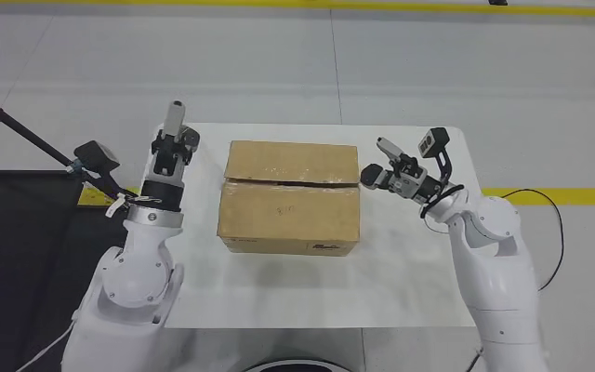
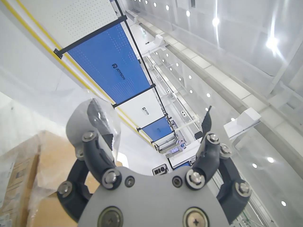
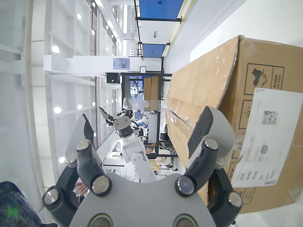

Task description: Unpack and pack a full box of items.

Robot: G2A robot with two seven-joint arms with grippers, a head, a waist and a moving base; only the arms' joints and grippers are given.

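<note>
A closed cardboard box (image 1: 288,200) sits mid-table, its top flaps meeting in a seam. Beside the box's left end, my left gripper (image 1: 174,119) points upward and stands open. A scrap of clear film (image 2: 107,119) clings to one of its fingers. In the left wrist view the left gripper (image 2: 151,109) has only the floor, barrier panels and hall beyond between its fingers, with the box (image 2: 26,166) low at its side. My right gripper (image 1: 376,160) is open at the box's right end, near the seam. In the right wrist view one finger (image 3: 208,128) lies close to the box (image 3: 201,83).
The white table (image 1: 409,279) has bare room in front of the box and on both sides. A white shipping label (image 3: 265,138) covers part of the box's end face. A black mat (image 1: 37,242) and a dark rod (image 1: 37,144) lie off the table's left edge.
</note>
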